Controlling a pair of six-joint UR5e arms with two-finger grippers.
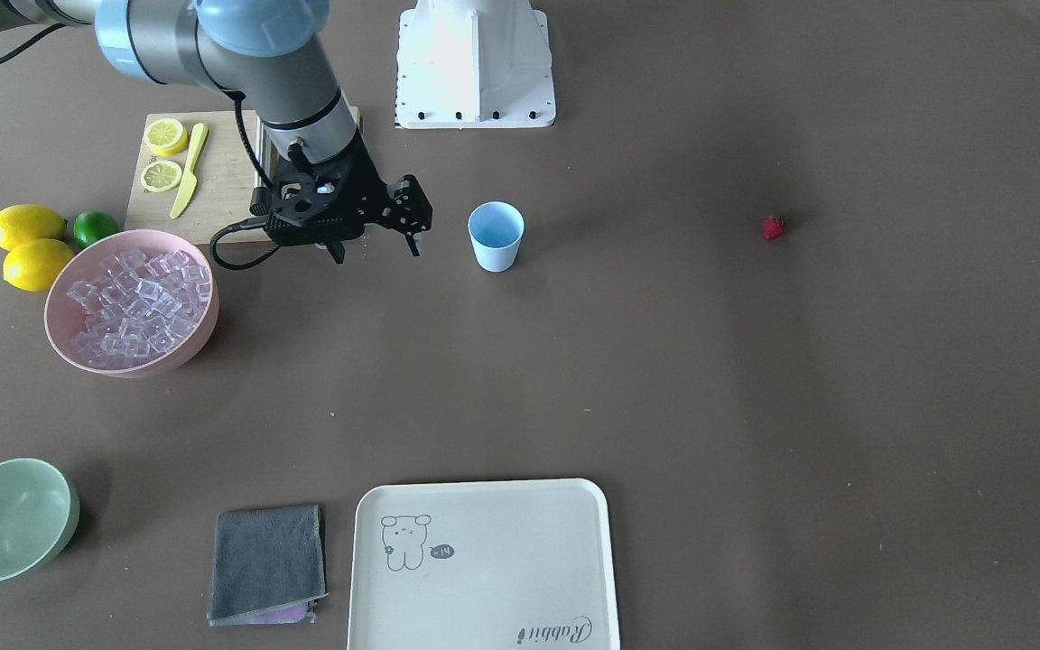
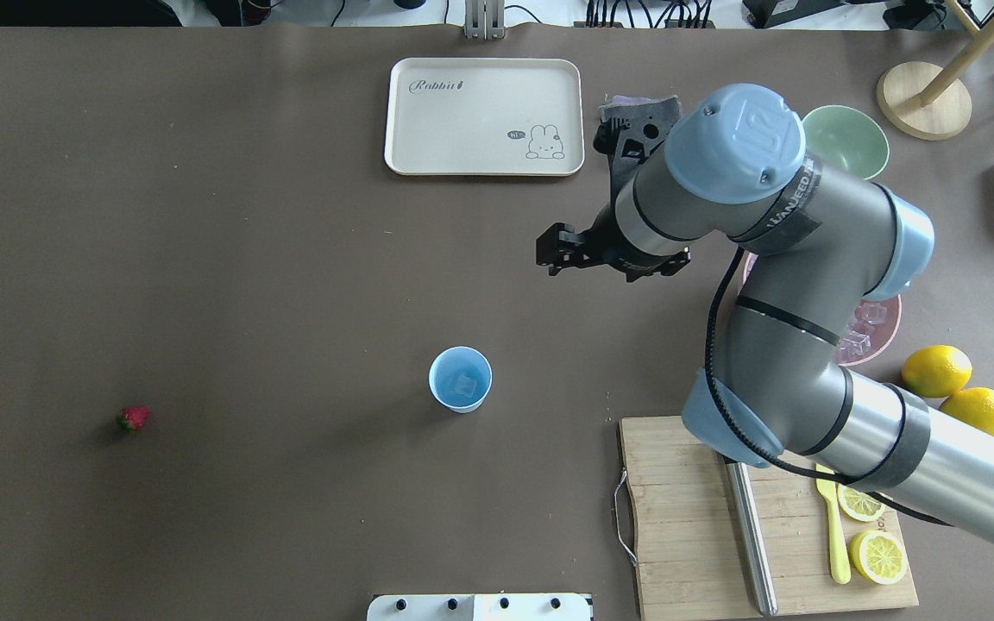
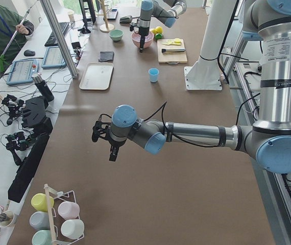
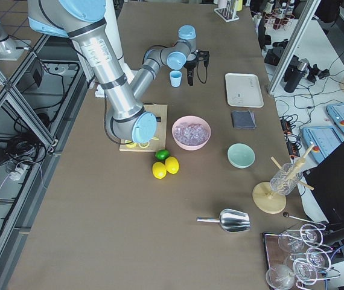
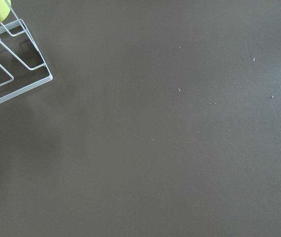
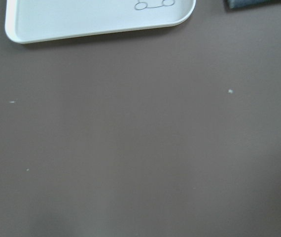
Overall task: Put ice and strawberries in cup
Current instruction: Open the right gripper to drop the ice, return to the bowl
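Note:
The light blue cup (image 1: 495,236) stands upright mid-table, and the overhead view shows one clear ice cube (image 2: 465,384) inside it. More ice (image 1: 136,302) fills the pink bowl (image 1: 60,334). A single red strawberry (image 1: 773,227) lies alone on the table, far from the cup on the robot's left side. My right gripper (image 1: 376,253) hangs open and empty between the pink bowl and the cup, fingers pointing down. My left gripper (image 3: 111,150) shows only in the exterior left view, well above bare table, and I cannot tell whether it is open or shut.
A wooden cutting board (image 1: 222,181) holds lemon slices and a yellow knife. Two lemons (image 1: 28,244) and a lime (image 1: 96,227) sit beside the pink bowl. A pale green bowl (image 1: 5,528), a grey cloth (image 1: 267,561) and a cream tray (image 1: 484,564) line the far edge.

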